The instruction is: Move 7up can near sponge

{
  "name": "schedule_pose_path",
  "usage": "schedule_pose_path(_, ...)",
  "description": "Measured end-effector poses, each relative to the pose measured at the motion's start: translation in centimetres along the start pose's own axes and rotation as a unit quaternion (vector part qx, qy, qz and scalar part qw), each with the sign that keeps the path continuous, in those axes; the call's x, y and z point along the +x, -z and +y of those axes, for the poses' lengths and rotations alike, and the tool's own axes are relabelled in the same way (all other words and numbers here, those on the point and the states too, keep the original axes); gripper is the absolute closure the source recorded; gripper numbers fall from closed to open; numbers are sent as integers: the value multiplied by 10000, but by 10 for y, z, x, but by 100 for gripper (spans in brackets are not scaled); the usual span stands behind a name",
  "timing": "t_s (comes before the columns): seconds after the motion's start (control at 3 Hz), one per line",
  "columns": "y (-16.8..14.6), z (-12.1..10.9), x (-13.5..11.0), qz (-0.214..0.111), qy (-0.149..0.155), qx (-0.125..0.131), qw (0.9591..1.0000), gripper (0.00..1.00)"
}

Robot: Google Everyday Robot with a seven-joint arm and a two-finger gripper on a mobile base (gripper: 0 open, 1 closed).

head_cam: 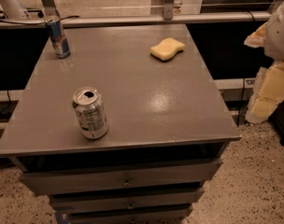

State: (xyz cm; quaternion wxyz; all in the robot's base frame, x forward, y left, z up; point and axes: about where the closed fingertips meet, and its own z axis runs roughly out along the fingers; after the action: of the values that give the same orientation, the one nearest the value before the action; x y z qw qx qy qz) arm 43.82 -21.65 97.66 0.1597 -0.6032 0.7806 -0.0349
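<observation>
The 7up can (89,113) stands upright near the front left of the grey table top (132,78), silver with green and white print and an open pull-tab top. The pale-yellow sponge (167,48) lies flat at the back right of the table, well away from the can. My gripper shows in the camera view. Its white rounded body (280,29) shows at the right edge, off the table.
A slim blue-and-silver can (58,37) stands at the back left corner. Drawers (125,181) sit below the table's front edge. Yellowish foam pieces (270,94) are on my gripper to the right. A rail (132,20) runs behind the table.
</observation>
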Motion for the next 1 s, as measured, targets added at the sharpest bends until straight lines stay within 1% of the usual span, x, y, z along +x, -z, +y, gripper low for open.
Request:
schedule_pose_path(0.33, 0, 0, 0, 0, 0, 1, 10000, 0)
schedule_pose_path(0.67, -6, 0, -2, -386, -157, -22, 9991, 0)
schedule_pose_path(1.0, -27, 11, -28, -1234, -449, -101, 9913, 0)
